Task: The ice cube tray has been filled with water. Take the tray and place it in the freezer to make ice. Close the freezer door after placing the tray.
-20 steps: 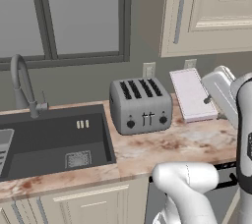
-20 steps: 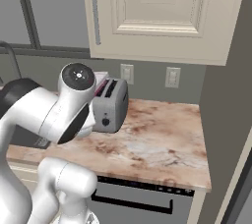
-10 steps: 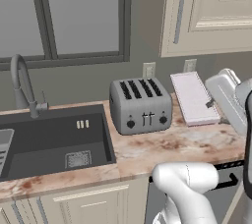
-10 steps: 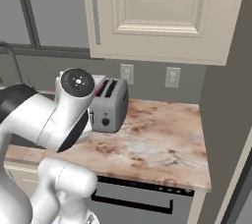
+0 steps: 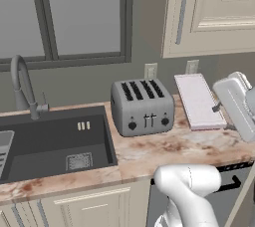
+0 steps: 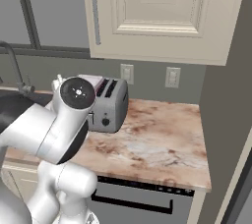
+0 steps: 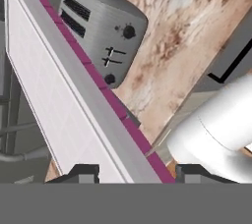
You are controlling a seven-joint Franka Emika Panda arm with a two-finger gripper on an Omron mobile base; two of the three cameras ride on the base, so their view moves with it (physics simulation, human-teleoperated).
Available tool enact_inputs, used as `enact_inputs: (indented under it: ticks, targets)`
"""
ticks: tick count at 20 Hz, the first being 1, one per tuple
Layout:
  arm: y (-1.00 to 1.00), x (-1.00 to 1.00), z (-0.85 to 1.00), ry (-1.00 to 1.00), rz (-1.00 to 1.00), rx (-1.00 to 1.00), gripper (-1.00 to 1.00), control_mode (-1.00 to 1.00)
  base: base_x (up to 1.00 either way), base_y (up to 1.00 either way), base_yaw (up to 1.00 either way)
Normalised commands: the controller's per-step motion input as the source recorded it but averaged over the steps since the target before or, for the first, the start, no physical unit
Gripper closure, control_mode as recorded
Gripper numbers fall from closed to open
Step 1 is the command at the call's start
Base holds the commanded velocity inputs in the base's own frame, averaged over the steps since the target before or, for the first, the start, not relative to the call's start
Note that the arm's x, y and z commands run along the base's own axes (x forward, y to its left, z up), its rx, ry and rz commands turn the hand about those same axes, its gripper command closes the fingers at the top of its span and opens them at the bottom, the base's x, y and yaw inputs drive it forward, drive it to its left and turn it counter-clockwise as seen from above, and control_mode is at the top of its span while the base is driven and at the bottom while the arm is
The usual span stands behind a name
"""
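- Carrying step, left base view: the tray (image 5: 198, 100) is to the right of the toaster (image 5: 142, 106), its long axis running from the back wall toward the counter (image 5: 164, 154) edge. It appears raised off the stone. The gripper (image 5: 221, 107) meets its right side.
- Right base view: a pale pink strip of the tray (image 6: 92, 78) shows above the toaster (image 6: 109, 107), just behind the arm's round joint. This supports the reading that the tray is lifted.
- Hand view: the tray (image 7: 74, 100) runs diagonally up from between the two fingertips (image 7: 84, 171), pale face to one side and dark pink edge to the other. The fingers stand part-way apart and bracket the tray's near end, evidently clamping it. The contact itself is cut off at the bottom.
- Doing the step well (judgement): the tray is filled, so it should be kept level and moved slowly, without sudden wrist rolls. Its far end should be lifted clear of the toaster and wall outlets before the tray swings away toward the freezer. The grip sits at one end, so the long free end may sag or tip.
- Change from a second ago, left base view: hand and tray have shifted slightly right and toward the counter edge, and the toaster is unmoved.
- Change, right base view: the round joint sits lower, while the counter and toaster keep their places, so the base has not driven.
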Motion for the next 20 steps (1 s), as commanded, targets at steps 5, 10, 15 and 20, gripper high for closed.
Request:
enact_inputs:
  ticks: [5,10,15,20]
  targets:
    - [0.12,-0.26,0.26,-0.13,0.0,0.01,1.0,-1.0,0.0,0.0,0.0]
    - [0.24,-0.15,0.39,-0.22,0.01,0.0,1.0,-1.0,0.0,0.0,0.0]
    - [0.11,-0.08,0.4,-0.12,0.02,0.0,1.0,-1.0,0.0,0.0,0.0]
    - [0.0,-0.13,0.21,-0.01,0.01,0.02,1.0,1.0,-0.04,0.0,0.0]
